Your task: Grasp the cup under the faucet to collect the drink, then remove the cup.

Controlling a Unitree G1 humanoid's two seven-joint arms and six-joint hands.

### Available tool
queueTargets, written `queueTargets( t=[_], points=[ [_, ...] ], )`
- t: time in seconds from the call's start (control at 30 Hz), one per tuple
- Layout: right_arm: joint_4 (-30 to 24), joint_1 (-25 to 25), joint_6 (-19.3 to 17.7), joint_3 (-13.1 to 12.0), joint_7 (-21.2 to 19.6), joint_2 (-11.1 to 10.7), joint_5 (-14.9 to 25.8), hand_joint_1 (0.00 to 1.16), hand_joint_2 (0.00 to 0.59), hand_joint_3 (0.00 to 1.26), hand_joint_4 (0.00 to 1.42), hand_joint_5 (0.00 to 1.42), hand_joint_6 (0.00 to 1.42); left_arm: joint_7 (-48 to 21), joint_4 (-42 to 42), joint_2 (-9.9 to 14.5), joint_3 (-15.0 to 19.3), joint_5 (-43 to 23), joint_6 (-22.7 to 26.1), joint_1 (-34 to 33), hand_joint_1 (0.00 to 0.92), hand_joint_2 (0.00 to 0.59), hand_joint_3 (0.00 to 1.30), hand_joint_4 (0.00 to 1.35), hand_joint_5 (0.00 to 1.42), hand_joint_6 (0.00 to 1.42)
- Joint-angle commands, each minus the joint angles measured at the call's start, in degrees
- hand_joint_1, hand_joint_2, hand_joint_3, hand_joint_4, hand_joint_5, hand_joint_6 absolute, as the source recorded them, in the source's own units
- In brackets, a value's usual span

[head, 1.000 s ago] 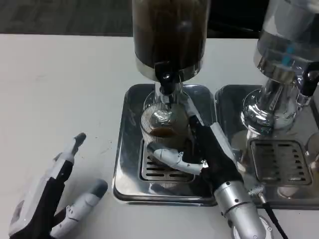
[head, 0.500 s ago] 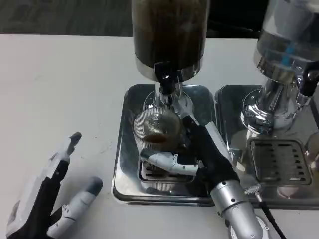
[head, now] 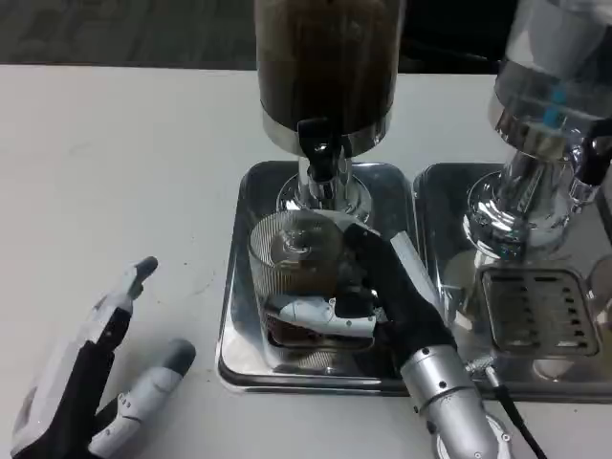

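Left robot hand (head: 81, 387) just chills above the white surface (head: 115, 163), fingers spread, holding nothing. Right robot hand (head: 368, 296) wraps the ribbed glass cup (head: 295, 268), dark drink inside, over the drip tray (head: 244, 287), probably for pulling it out. Faucet (head: 320, 158) sits just behind; second dispenser (head: 535, 143) crowds the right.

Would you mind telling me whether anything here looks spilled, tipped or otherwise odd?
Nothing stands out. The right hand holds the ribbed glass cup upright over the metal drip tray, dark drink at its bottom. No spill shows on the tray or table.
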Motion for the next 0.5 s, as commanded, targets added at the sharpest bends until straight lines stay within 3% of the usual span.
queueTargets(
  t=[0.03,0.5],
  points=[
    [-0.07,0.61,-1.03,0.13,-1.68,0.17,-0.66,1.03,0.198,0.47,0.53,0.55,0.73,-0.54,0.66,0.22,-0.34,-0.86,0.56,0.02,0.0,0.158,0.06,0.0,0.07,0.0],
    [-0.78,1.26,-2.25,0.0,-4.91,0.41,-1.28,1.1,0.156,0.57,0.61,0.72,1.0,-0.67,0.83,0.2,-0.73,-0.74,0.57,-0.3,0.0,0.158,0.07,0.0,0.07,0.0]
  ],
)
